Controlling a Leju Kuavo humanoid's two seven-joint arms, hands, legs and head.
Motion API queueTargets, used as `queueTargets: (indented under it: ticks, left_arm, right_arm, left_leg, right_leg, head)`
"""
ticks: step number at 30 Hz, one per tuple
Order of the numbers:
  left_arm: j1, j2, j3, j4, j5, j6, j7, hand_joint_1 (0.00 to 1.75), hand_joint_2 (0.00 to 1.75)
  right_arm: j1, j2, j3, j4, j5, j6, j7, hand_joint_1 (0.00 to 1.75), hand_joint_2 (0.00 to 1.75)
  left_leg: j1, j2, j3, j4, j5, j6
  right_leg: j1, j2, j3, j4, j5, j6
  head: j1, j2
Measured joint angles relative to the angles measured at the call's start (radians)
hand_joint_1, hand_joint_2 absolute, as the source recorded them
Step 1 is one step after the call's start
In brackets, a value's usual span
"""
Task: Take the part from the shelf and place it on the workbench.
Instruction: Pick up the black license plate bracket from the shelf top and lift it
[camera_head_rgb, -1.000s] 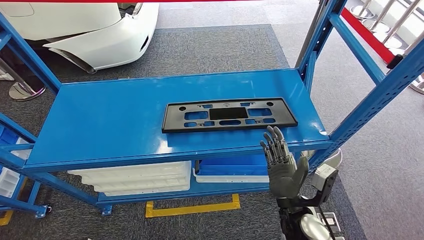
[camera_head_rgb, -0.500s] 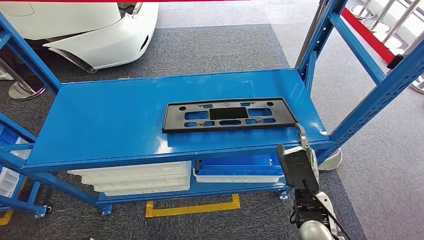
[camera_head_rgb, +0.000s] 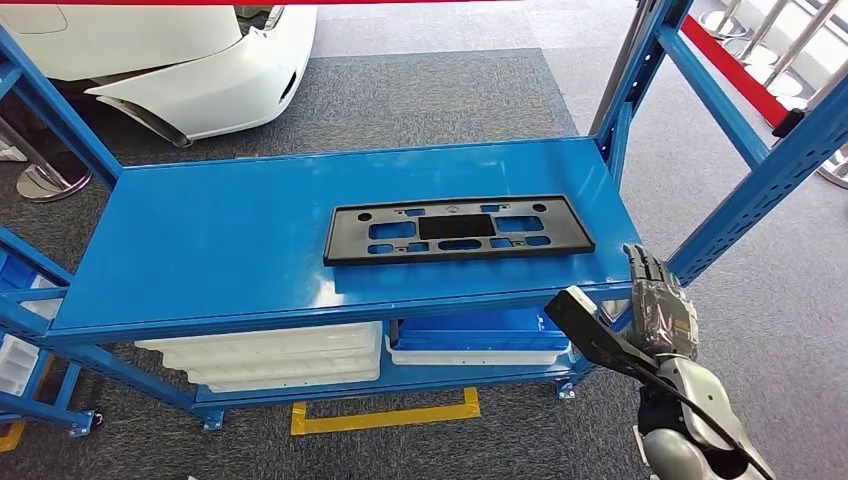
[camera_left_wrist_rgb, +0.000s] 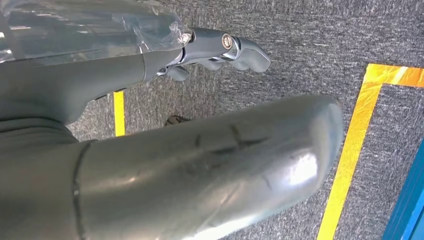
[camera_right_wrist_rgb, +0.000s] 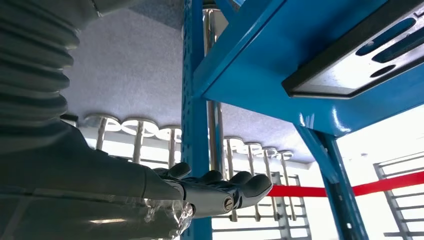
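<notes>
The part, a flat black rectangular frame (camera_head_rgb: 458, 229) with several cut-outs, lies on the blue shelf (camera_head_rgb: 210, 250), right of its middle. My right hand (camera_head_rgb: 652, 308) is raised at the shelf's front right corner, just off the edge and a short way from the part's near right end. Its fingers are stretched out and it holds nothing. In the right wrist view those fingers (camera_right_wrist_rgb: 220, 192) are apart from the shelf edge (camera_right_wrist_rgb: 260, 75) and from the part's corner (camera_right_wrist_rgb: 350, 60). My left hand (camera_left_wrist_rgb: 215, 47) hangs over grey carpet, fingers extended and holding nothing.
A blue upright (camera_head_rgb: 745, 185) rises right beside my right hand. Under the shelf sit stacked white trays (camera_head_rgb: 270, 355) and a blue bin (camera_head_rgb: 470, 332). Yellow tape (camera_head_rgb: 385, 415) marks the floor. A white car bumper (camera_head_rgb: 200, 75) stands behind the rack.
My right hand has turned and swung to the right, from in front of the shelf's front edge to beside the front right post. The part has not moved.
</notes>
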Motion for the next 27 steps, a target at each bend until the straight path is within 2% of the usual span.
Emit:
queueTargets:
  ticks: [10,13,19,27]
  left_arm:
    - [0.0,-0.003,-0.01,0.0,0.001,0.0,0.0,0.0,0.0]
    - [0.0,-0.004,-0.015,0.0,0.001,-0.005,-0.004,0.0,0.0]
    - [-0.001,-0.004,-0.025,0.0,0.002,-0.042,-0.028,0.0,0.0]
    - [-0.002,-0.004,-0.032,0.0,0.002,-0.045,-0.035,0.0,0.0]
  right_arm:
    - [-0.027,-0.036,-0.023,0.007,0.002,0.023,-0.01,0.0,1.75]
    - [-0.044,-0.045,-0.022,0.013,0.017,0.066,-0.033,0.0,1.75]
    - [-0.13,-0.063,0.003,0.08,0.047,0.139,-0.169,0.0,1.75]
    - [-0.217,-0.061,0.109,0.163,0.024,0.096,-0.373,0.0,1.75]
  left_leg:
    - [0.0,0.0,-0.001,0.0,0.0,0.0]
    - [0.0,0.0,-0.001,0.0,0.0,0.0]
    - [0.0,0.0,-0.002,0.0,0.001,0.0]
    - [0.0,-0.001,-0.003,0.0,0.001,0.0]
  right_leg:
    - [0.0,0.0,0.0,0.0,0.0,0.0]
    - [0.0,0.0,-0.001,0.0,0.0,0.0]
    - [0.0,0.0,-0.001,0.001,0.001,0.0]
    - [0.0,-0.001,-0.002,0.001,0.001,0.0]
  head:
    - [0.0,0.0]
    - [0.0,0.0]
    - [0.0,0.0]
    - [0.0,0.0]
